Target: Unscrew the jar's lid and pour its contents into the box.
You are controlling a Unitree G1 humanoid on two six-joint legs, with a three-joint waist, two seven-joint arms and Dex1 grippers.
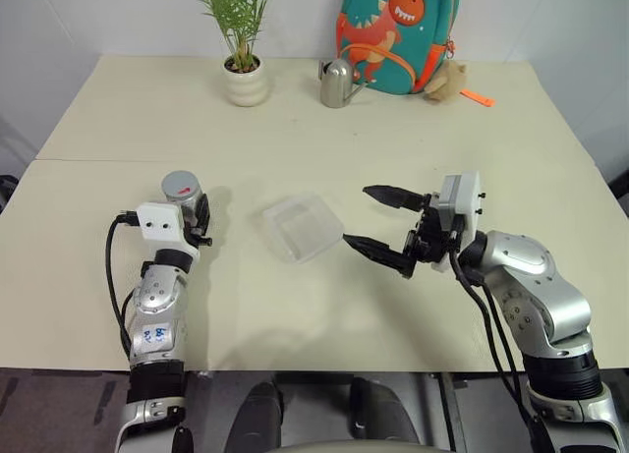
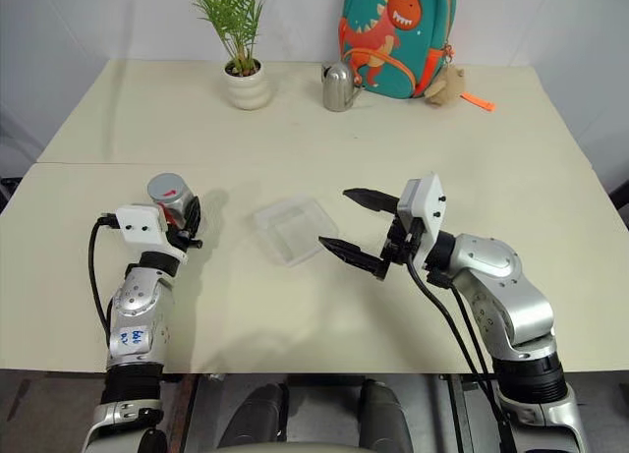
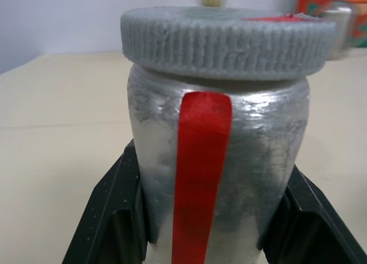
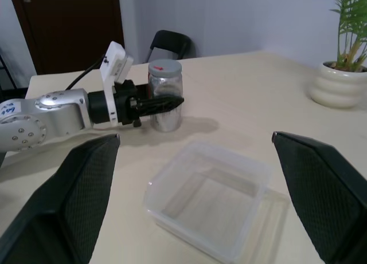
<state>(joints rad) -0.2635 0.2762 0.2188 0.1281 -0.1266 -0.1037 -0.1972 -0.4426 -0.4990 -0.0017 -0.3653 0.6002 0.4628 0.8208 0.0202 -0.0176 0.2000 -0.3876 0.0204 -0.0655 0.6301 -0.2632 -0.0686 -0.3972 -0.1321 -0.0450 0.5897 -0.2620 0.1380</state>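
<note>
The left gripper (image 4: 157, 105) was clenched on the body of the jar (image 4: 165, 103), one black finger on each side of the glass below the lid (image 1: 180, 185); the jar stood upright on the surface (image 1: 295, 306) at the left, well apart from the box (image 1: 303, 227) at the centre. The lid was on, grey with a ribbed edge and a red mark on top; a red strip ran down the jar's wall. The contents could not be made out through the wall. The right gripper (image 1: 377, 218) hung released, fingers wide, just right of the box and holding nothing. Judged handling: the jar looked rigid and small, probably light; the smooth curved wall would be slippery under twisting, so the grip low on the body should stay firm to resist turning. The ribbed rim of the lid was the sensible place for the right gripper to take hold, across its width from above. The box looked thin, clear and light, likely to slide if nudged, and shallow, so pouring should be done low and over its middle. At the far edge stood a potted plant (image 1: 243, 72), a silver watering can (image 1: 337, 84) and a dinosaur backpack (image 1: 395, 32), clear of the work.
</note>
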